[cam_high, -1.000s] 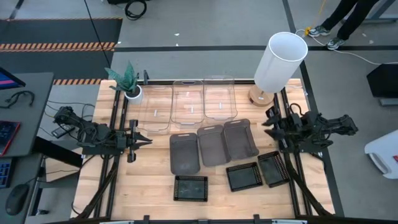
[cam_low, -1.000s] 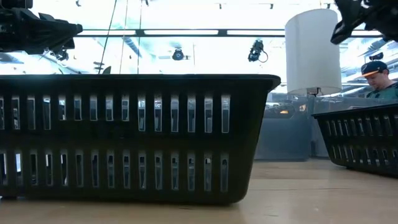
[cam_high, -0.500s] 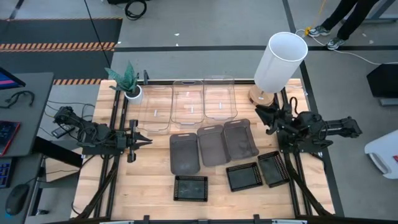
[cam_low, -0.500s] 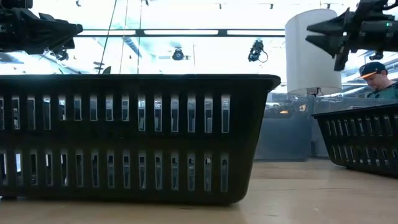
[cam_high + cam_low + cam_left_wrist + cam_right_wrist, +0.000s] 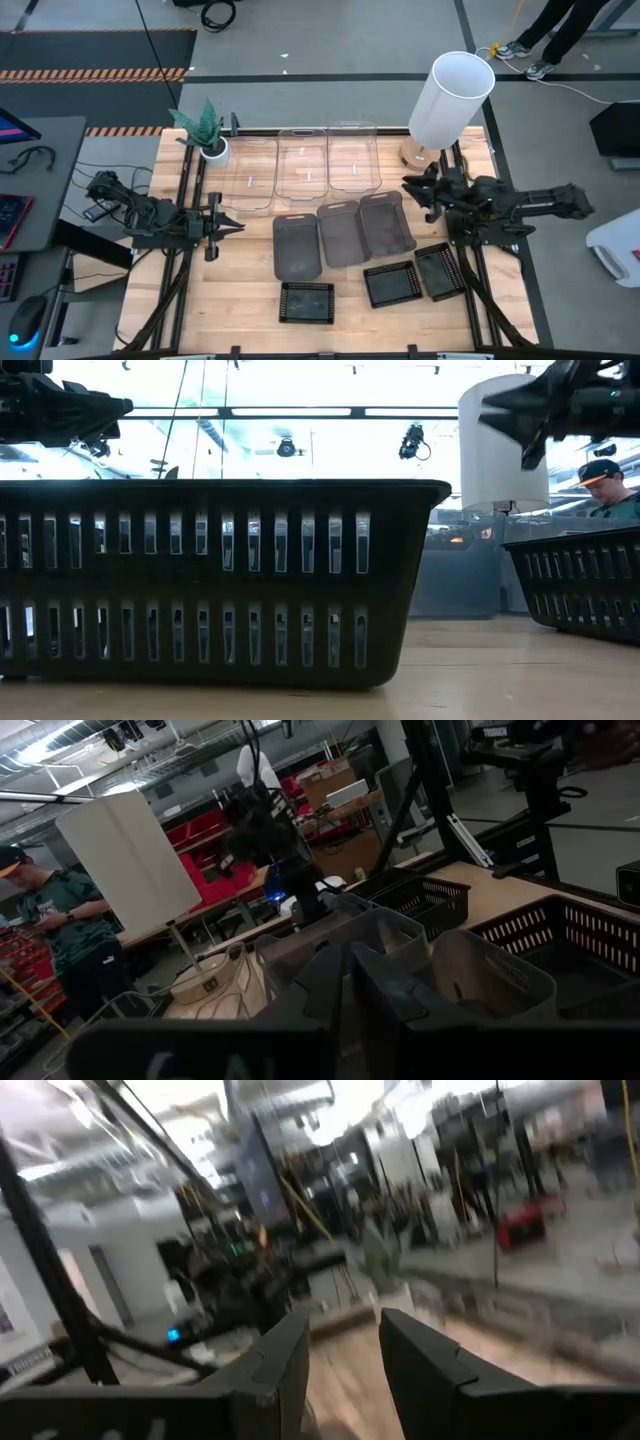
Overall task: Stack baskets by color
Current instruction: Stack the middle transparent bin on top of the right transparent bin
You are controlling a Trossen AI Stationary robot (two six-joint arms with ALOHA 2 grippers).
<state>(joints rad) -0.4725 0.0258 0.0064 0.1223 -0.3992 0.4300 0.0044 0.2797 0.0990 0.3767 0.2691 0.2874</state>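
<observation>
Three clear baskets (image 5: 302,165) sit side by side on the table's far half. Three smoky grey baskets (image 5: 341,232) lie in a row just nearer. Three black mesh baskets (image 5: 391,284) rest near the front edge, and one of them (image 5: 220,580) fills the low view. My left gripper (image 5: 222,227) hovers shut at the table's left side, pointing level toward the grey row. My right gripper (image 5: 410,190) hangs open and holds nothing, above the far end of the rightmost grey basket (image 5: 387,224). In the low view it (image 5: 500,425) is high above the table.
A white cylindrical lamp (image 5: 450,100) stands at the far right corner, just behind my right gripper. A small potted plant (image 5: 205,130) stands at the far left. Bare wood (image 5: 240,290) lies at the front left. A person (image 5: 610,490) is in the room beyond the table.
My right gripper has swung toward the table's left, out over the rightmost grey basket's far end. It has turned somewhat and still points about level. Its fingers have stayed apart. The baskets have not moved.
</observation>
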